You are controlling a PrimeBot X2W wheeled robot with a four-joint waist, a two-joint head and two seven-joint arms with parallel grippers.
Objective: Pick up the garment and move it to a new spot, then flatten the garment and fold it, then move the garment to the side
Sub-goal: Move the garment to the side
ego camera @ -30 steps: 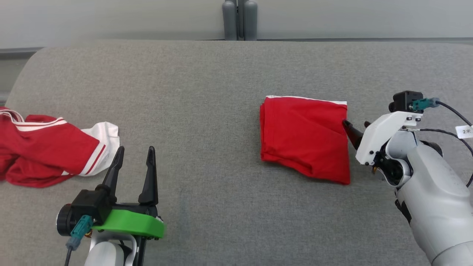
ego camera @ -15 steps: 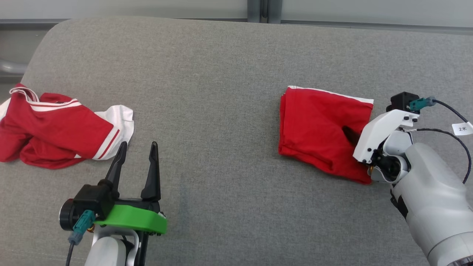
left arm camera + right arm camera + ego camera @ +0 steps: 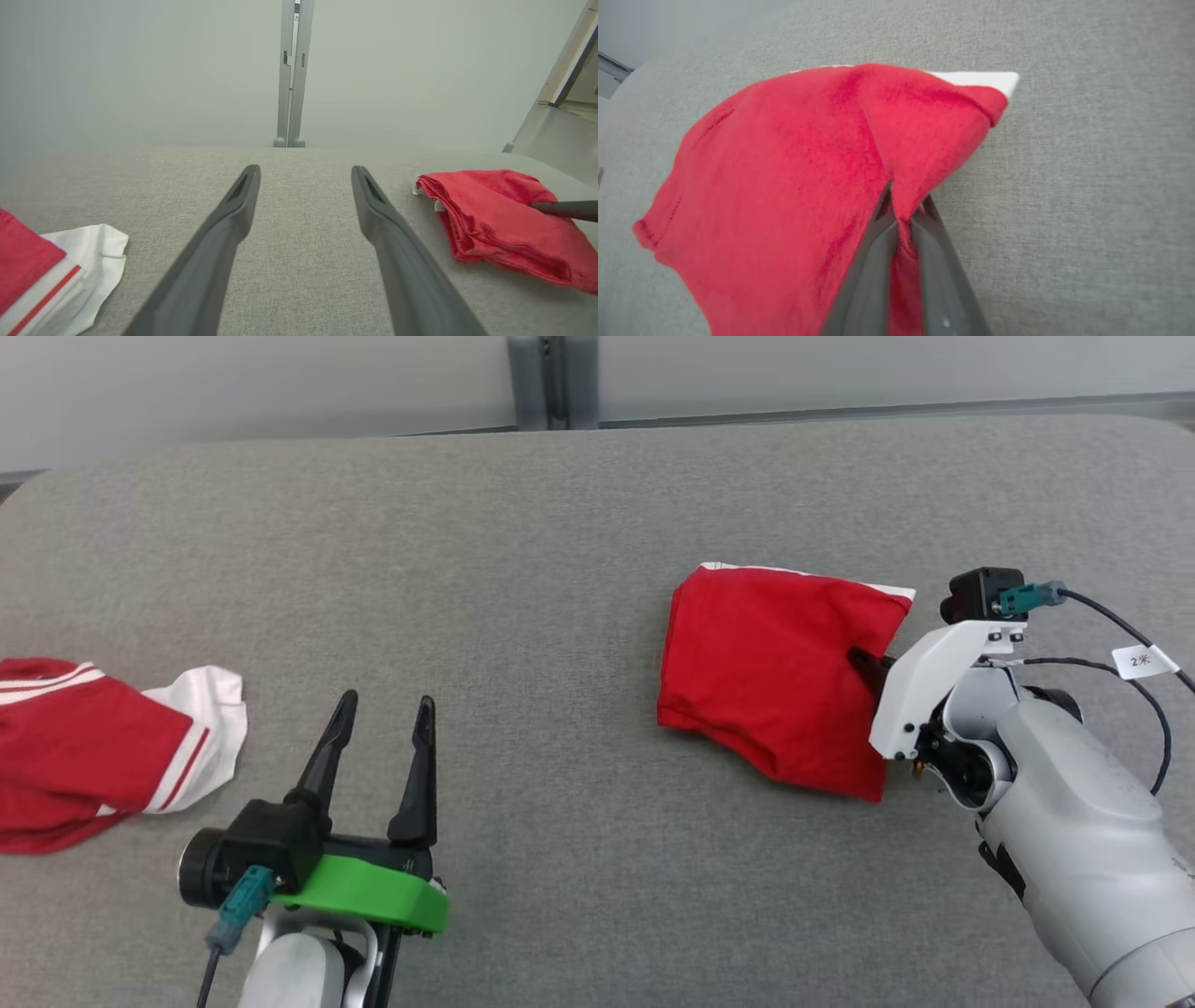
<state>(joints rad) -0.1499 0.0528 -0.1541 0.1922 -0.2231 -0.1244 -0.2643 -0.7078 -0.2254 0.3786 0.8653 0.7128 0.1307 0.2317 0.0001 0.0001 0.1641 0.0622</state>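
- The folded red garment (image 3: 770, 677) lies on the right half of the grey fabric-covered worktop (image 3: 523, 569), with a thin white strip showing along its far edge.
- The right gripper (image 3: 864, 665) comes in from the right and is clenched on the garment's right edge. In the right wrist view its two dark fingers (image 3: 873, 261) are pressed together with a pinch of red cloth between them, and the fabric rises into a ridge running away from the tips.
- Most of the garment rests on the worktop; its left and near edges lie flat in the head view.
- The left gripper (image 3: 386, 700) sits at the near left, released, its fingers spread wide with bare worktop between them, well apart from the folded garment.
- A crumpled red-and-white garment (image 3: 93, 756) lies at the far left edge of the worktop, near the left gripper but not touching it.
- A grey post (image 3: 551, 383) stands against the pale wall beyond the worktop's far edge.
- A black cable (image 3: 1144, 661) with a small white tag loops off the right wrist.
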